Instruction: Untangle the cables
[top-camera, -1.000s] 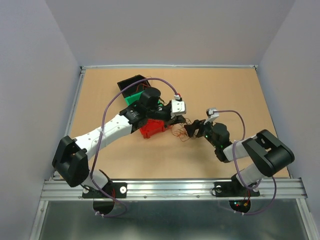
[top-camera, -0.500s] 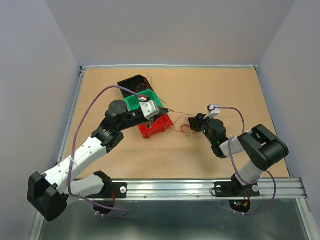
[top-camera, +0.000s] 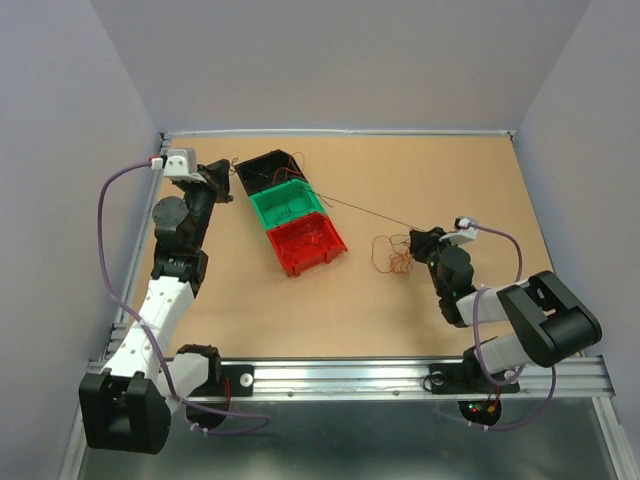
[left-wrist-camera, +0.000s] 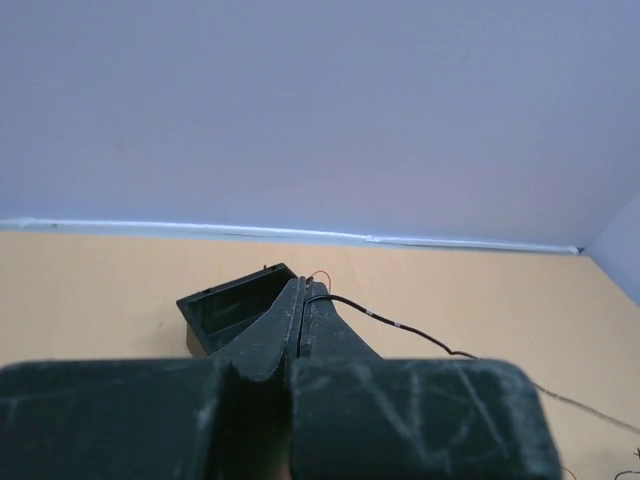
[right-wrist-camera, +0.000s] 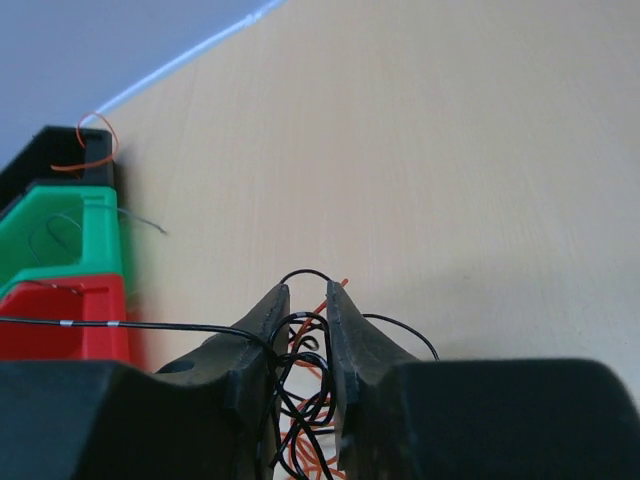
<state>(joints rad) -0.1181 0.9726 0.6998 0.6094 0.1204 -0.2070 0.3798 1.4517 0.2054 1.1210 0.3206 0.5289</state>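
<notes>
Left of the red plastic bin (top-camera: 308, 245), the left gripper (left-wrist-camera: 303, 292) pinches a thin black wire (left-wrist-camera: 400, 325). Right gripper (right-wrist-camera: 305, 300), jaws barely parted, straddles the orange-black tangle (right-wrist-camera: 308, 452).

Soft, even light fills all 3 views, and shadows on the table (top-camera: 450, 180) are faint. The left gripper (left-wrist-camera: 304, 288) and right gripper (right-wrist-camera: 307, 295) blur toward each wrist view's bottom edge.
</notes>
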